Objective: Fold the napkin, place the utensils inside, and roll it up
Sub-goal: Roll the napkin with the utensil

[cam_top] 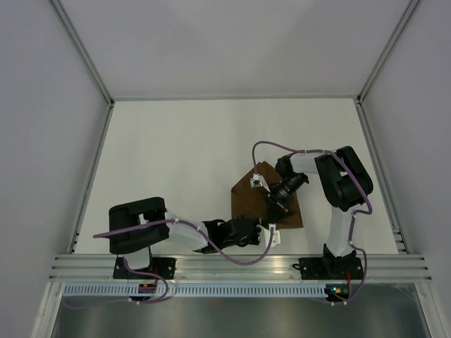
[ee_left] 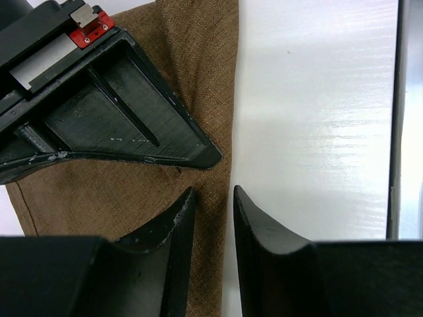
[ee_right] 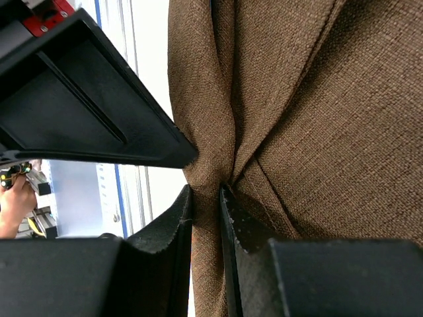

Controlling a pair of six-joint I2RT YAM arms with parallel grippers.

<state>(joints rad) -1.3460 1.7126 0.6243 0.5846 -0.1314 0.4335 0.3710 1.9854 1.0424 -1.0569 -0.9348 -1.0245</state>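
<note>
The dark brown napkin lies bunched on the white table between the two arms. My right gripper is shut on a gathered fold of the napkin; in the right wrist view the cloth is pinched between its tips. My left gripper sits at the napkin's near edge. In the left wrist view its jaws stand slightly apart over the flat cloth edge, with bare table beside it. Each wrist view shows the other gripper's black finger at upper left. The knife is out of view.
The white table stretches back to grey enclosure walls. An aluminium rail runs along the near edge, close to the left gripper, and shows at the right of the left wrist view. The two grippers are very close together.
</note>
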